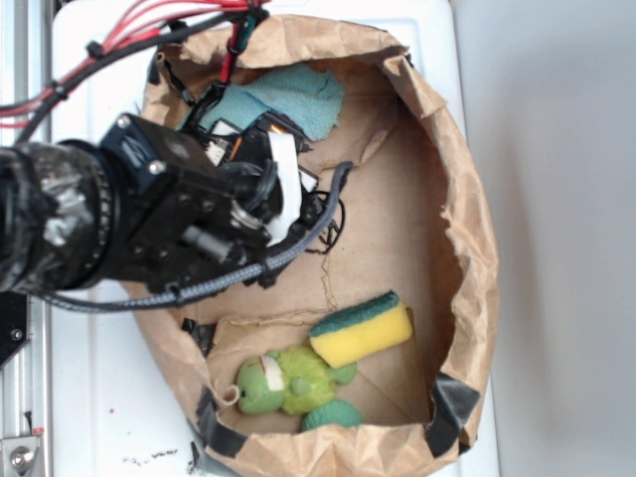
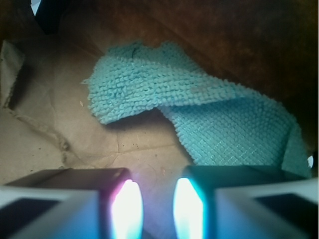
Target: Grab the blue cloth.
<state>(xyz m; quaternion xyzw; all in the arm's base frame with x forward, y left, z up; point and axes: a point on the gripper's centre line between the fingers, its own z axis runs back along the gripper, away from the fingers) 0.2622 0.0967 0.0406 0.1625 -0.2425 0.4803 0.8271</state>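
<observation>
Hovering inside the brown paper bag (image 1: 467, 229), the gripper (image 2: 157, 209) sits just short of the blue cloth (image 2: 199, 104), with the fingers (image 2: 124, 209) parted by a narrow gap and nothing between them — released, not gripping. The cloth lies crumpled at the bag's 12 o'clock end in the exterior view, partly bunched against the paper wall and partly hidden under the arm (image 1: 129, 209); in the wrist view it fills 12 to 3 o'clock, one fold lapped over another, its near edge touching or almost touching the right finger. That offset is likely why the fingers straddle bare paper: my reading is that the approach is still lining up on the nearest fold, and a shift toward 2 o'clock would be needed before closing. The yellow sponge (image 1: 363, 330) and the green plush toy (image 1: 288, 383) sit at the 6 o'clock end, well apart from the cloth — no risk of a wrong pick. Only the exterior view shows those two and the white bench (image 1: 94, 348) under the bag; only the wrist view shows the finger gap and the cloth's nubby weave.
</observation>
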